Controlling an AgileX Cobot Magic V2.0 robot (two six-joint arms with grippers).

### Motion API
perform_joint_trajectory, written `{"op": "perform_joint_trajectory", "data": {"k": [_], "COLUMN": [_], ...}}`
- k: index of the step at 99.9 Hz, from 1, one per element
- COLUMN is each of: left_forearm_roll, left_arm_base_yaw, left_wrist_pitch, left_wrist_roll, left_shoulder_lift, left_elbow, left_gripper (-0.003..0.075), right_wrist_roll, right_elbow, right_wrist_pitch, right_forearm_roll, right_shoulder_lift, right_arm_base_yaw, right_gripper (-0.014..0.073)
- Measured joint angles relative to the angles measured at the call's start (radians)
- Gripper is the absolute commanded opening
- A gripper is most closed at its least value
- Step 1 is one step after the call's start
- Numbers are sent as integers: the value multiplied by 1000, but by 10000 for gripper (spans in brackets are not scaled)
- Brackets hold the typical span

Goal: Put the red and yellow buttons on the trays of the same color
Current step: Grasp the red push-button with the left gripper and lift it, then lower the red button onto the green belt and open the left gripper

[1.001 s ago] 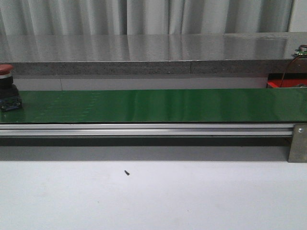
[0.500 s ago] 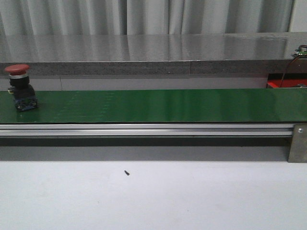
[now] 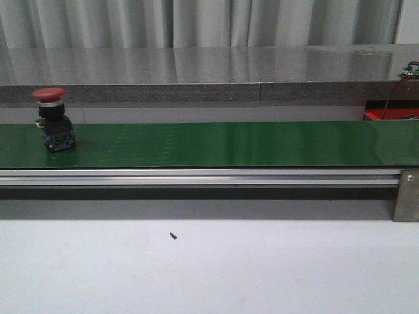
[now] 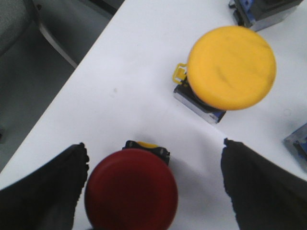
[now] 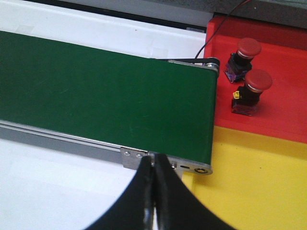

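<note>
Right wrist view: red tray (image 5: pixel 283 72) sits past the end of the green conveyor belt (image 5: pixel 105 91) and holds two red buttons, one (image 5: pixel 242 55) nearer the belt's roller, the other (image 5: pixel 250 91) just beside it, both upright on dark bases. Yellow tray (image 5: pixel 259 182) adjoins the red tray; no buttons visible in the part shown; both trays are cut off at the frame edge. Right gripper (image 5: pixel 153 187) hangs over the belt's metal end bracket, fingers pressed together, nothing between them. Front view: one red button (image 3: pixel 54 120) stands upright on the belt near its left end; only a sliver of the red tray (image 3: pixel 386 115) shows at far right. Small dark speck (image 3: pixel 173 235) lies on the white table (image 3: pixel 262 268); too small to identify. Left wrist view: left gripper (image 4: pixel 153 187) is spread wide, fingers either side of a red button (image 4: pixel 130 191) standing on the table, apparently not touching the cap. A yellow button (image 4: pixel 230 67) stands near it, apart. Fragments of two more bases show at the frame edges, caps hidden.
</note>
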Motion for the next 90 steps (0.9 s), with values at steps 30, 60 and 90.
{"op": "perform_joint_trajectory", "data": {"k": [30,60,90], "left_forearm_roll": [0,-18,-65], "left_arm_base_yaw": [0,-4,-98], "left_wrist_pitch": [6,82,221], "left_wrist_roll": [0,0,0], "left_shoulder_lift": [-2,-138,-334], "left_elbow": [0,0,2], "left_gripper": [185,169,169], "right_wrist_roll": [0,0,0], "right_elbow": [0,0,0], "right_wrist_pitch": [0,0,0], "right_forearm_roll": [0,0,0], "right_shoulder_lift": [0,0,0], "right_arm_base_yaw": [0,0,0], "right_gripper": [-96,-96,-96]}}
